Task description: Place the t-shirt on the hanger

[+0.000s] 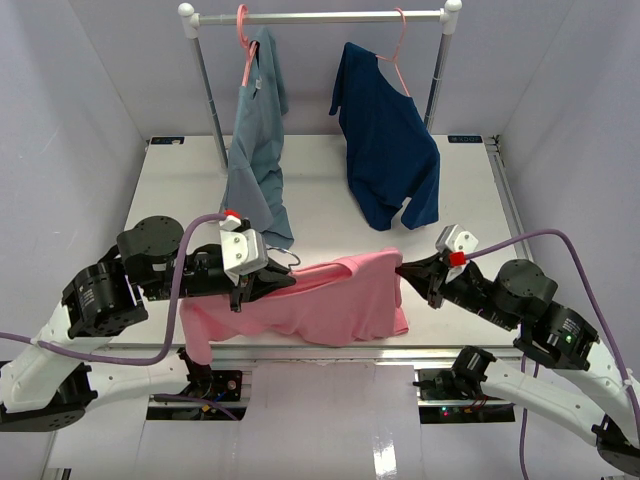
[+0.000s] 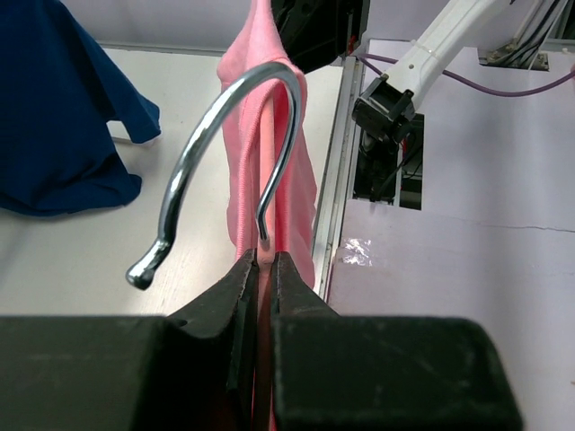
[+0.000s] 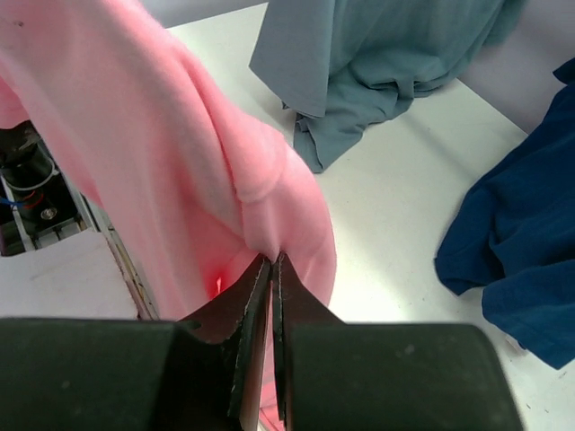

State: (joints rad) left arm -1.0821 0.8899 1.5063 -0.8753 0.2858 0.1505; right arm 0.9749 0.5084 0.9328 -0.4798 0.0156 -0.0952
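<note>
The salmon-pink t-shirt hangs spread between my two grippers near the table's front edge. My left gripper is shut on the pink hanger at the base of its thin metal hook, which also shows in the top view; most of the hanger is hidden inside the shirt. My right gripper is shut on a fold of the t-shirt's right edge, seen close in the right wrist view, where the closed jaws pinch the cloth.
A rail at the back carries a grey-blue shirt and a navy-blue shirt, each on a pink hanger. The grey-blue shirt's hem hangs just behind my left gripper. The table's front edge lies right under the pink shirt.
</note>
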